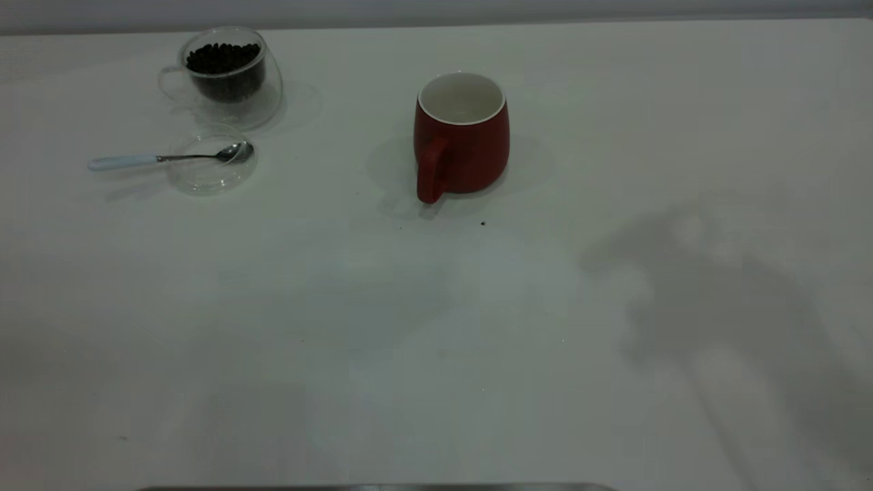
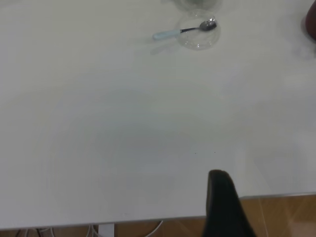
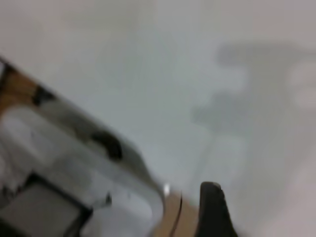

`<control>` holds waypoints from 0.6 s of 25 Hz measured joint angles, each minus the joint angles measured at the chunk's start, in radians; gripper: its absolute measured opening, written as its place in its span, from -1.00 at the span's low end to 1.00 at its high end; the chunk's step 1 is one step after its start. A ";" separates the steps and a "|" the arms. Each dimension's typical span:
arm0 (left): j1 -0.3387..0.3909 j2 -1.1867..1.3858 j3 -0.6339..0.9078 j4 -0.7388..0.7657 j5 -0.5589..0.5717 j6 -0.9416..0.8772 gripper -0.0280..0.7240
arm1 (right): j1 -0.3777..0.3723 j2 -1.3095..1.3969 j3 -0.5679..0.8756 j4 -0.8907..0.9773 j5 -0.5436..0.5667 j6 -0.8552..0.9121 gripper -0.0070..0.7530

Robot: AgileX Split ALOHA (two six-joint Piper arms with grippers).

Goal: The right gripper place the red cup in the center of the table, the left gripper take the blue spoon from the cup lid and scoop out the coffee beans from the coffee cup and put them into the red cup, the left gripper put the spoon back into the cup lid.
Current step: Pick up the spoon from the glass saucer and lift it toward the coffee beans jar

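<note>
The red cup (image 1: 470, 143) stands upright and empty near the table's middle, handle toward the camera; its edge also shows in the left wrist view (image 2: 311, 22). The coffee cup (image 1: 228, 75) with coffee beans (image 1: 224, 60) stands at the far left. In front of it lies the cup lid (image 1: 211, 167), with the blue spoon (image 1: 170, 158) resting bowl on the lid and handle pointing left. The lid (image 2: 198, 37) and spoon (image 2: 185, 30) also show in the left wrist view. My left gripper (image 2: 223, 202) shows only as a black tip by the table edge, far from the spoon. My right gripper (image 3: 212, 212) shows likewise.
The white table (image 1: 436, 327) carries a dark speck (image 1: 483, 223) in front of the red cup. An arm's shadow (image 1: 716, 293) falls on the right part. The table's edge and wooden floor (image 2: 281, 212) show in the left wrist view. Neither arm shows in the exterior view.
</note>
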 joint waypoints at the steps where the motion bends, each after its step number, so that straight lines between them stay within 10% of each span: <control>1: 0.000 0.000 0.000 0.000 0.000 0.000 0.41 | 0.014 -0.060 0.072 -0.022 0.018 0.029 0.47; 8: 0.000 0.000 0.000 0.000 0.000 0.000 0.41 | 0.027 -0.321 0.523 -0.140 0.042 0.235 0.47; 15: 0.000 0.000 0.000 0.000 0.000 0.000 0.41 | 0.027 -0.493 0.662 -0.199 0.026 0.260 0.47</control>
